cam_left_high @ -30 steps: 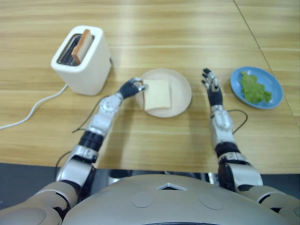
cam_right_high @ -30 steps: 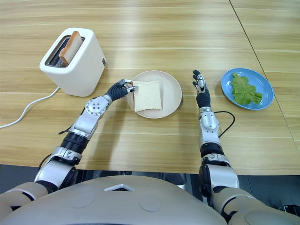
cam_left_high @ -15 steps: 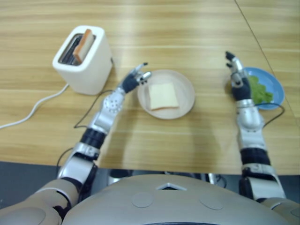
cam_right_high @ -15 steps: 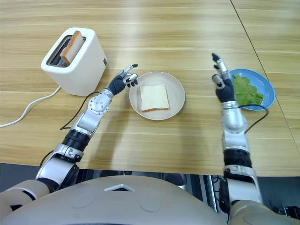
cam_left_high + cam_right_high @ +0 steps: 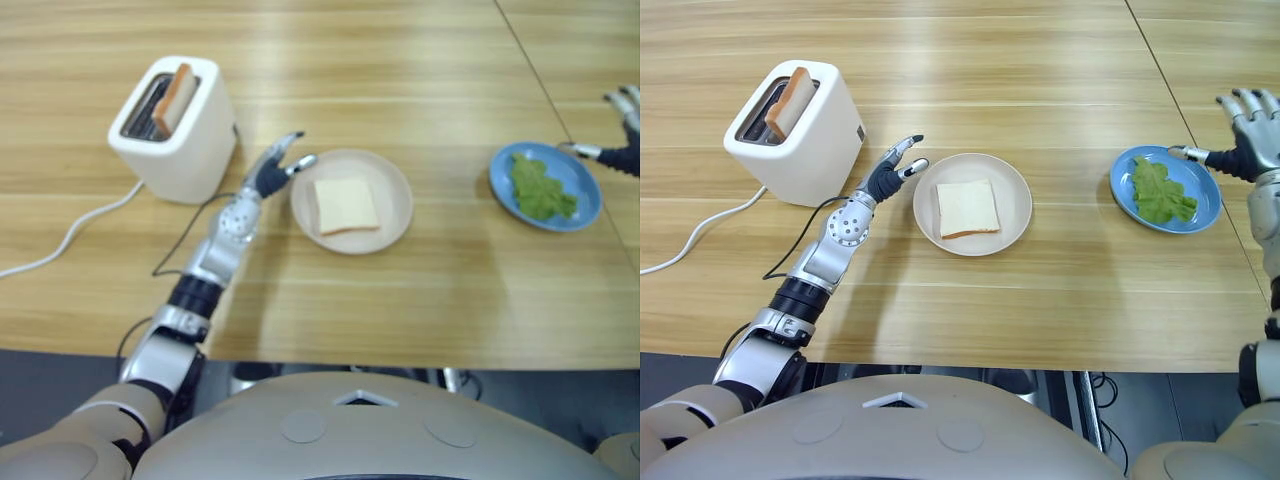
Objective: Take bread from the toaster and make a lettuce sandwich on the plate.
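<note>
Indoor tabletop setup, likely lab or demo with kitchen props: pale wood-grain table, seam upper right, white toaster upper left, cord trailing left, dark floor bottom edge.

wood table | toaster L | plate ctr | blue plate R

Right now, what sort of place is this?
Probably a staged kitchen-style tabletop: a wooden table carrying a white toaster with a slice in it, a plate with bread, and a blue plate of lettuce.
</note>
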Action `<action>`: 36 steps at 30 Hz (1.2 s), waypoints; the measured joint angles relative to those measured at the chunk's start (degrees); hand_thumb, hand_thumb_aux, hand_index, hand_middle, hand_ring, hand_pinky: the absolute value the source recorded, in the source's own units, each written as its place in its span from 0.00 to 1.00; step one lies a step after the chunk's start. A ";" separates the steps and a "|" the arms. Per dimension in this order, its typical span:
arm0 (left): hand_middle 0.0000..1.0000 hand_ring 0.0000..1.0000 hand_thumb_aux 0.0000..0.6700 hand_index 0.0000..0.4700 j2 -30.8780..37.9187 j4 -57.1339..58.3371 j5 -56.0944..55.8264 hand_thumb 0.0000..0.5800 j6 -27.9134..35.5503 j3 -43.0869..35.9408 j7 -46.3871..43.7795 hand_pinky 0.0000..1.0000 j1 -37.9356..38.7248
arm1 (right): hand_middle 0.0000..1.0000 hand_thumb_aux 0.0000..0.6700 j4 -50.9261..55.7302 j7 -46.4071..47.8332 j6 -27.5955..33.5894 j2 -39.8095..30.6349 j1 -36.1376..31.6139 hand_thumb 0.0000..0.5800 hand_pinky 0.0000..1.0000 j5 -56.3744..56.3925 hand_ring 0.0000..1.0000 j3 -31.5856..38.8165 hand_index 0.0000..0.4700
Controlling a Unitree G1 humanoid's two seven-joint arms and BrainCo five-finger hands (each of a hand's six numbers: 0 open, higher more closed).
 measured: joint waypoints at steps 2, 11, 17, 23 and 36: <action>0.00 0.00 0.00 0.00 -0.10 0.02 0.15 0.00 0.03 -0.04 -0.06 0.00 0.03 | 0.00 0.00 5.75 -0.69 0.77 1.83 -2.31 0.00 0.00 -2.46 0.00 4.52 0.00; 0.00 0.00 0.00 0.00 -0.10 0.01 0.52 0.00 0.09 -0.08 -0.13 0.00 0.42 | 0.00 0.00 15.70 -3.50 1.58 6.29 -5.67 0.00 0.00 -3.69 0.00 15.22 0.00; 0.00 0.00 0.00 0.00 -0.09 -0.28 0.78 0.00 0.40 -0.07 -0.16 0.00 1.17 | 0.00 0.72 17.31 -3.58 2.06 6.73 -5.28 0.92 0.00 -1.89 0.00 16.99 0.70; 0.00 0.00 0.00 0.00 -0.07 -0.77 0.81 0.00 0.47 -0.06 -0.17 0.00 1.37 | 0.00 1.00 17.35 -2.56 2.05 6.79 -5.30 1.00 0.00 1.13 0.00 17.43 0.98; 0.00 0.00 0.00 0.00 0.09 -1.05 1.02 0.00 0.60 -0.01 -0.16 0.00 2.08 | 1.00 1.00 12.74 -5.08 -1.04 5.76 -3.68 1.00 1.00 4.89 1.00 17.41 0.98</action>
